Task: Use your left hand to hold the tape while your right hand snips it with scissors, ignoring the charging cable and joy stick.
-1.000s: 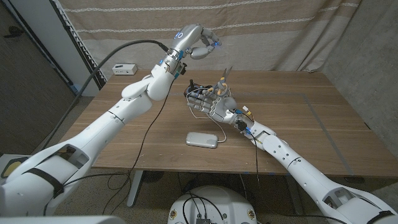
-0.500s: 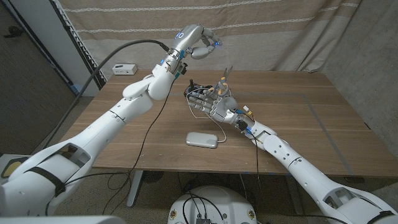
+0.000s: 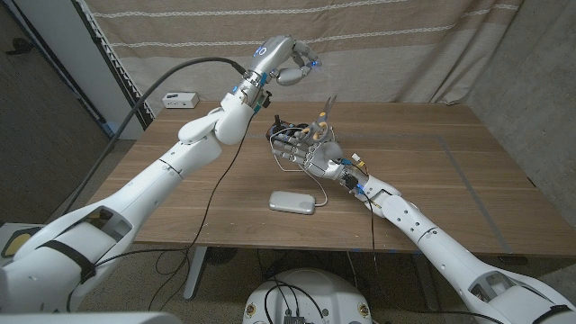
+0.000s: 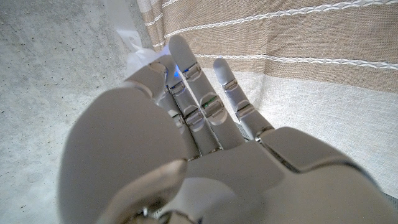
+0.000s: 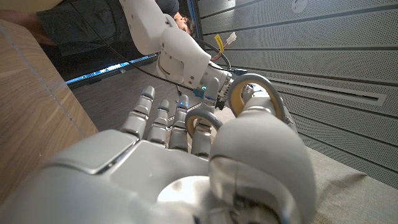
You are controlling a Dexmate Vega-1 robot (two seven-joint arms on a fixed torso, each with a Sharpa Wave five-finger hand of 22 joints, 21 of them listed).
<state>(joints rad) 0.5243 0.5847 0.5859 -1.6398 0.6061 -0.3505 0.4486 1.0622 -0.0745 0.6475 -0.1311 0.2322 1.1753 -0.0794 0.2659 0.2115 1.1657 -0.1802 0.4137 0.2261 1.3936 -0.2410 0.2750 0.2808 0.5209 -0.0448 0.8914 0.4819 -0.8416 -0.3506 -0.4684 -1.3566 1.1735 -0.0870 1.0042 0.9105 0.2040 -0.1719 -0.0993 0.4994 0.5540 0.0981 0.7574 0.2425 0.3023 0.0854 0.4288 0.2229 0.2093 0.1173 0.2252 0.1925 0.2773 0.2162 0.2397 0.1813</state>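
Observation:
My left hand (image 3: 290, 65) is raised high over the table's far side, its fingers curled around the tape (image 3: 310, 63), of which a bit of blue shows. In the left wrist view a pale strip of tape (image 4: 126, 31) runs out past the fingers (image 4: 186, 68) in front of the curtain. My right hand (image 3: 306, 150) is lower and a little to the right. It grips the scissors (image 3: 325, 110), whose blades point up toward the left hand with a gap between them and the tape. Grey scissor handle loops (image 5: 254, 87) sit around the thumb and fingers of the right hand (image 5: 186, 174).
A black joy stick (image 3: 276, 127) stands just behind my right hand. A white charger block (image 3: 293, 202) with its thin cable (image 3: 209, 193) lies at the table's front middle. A small white box (image 3: 180, 99) sits at the far left corner. A striped curtain (image 3: 405, 45) hangs behind.

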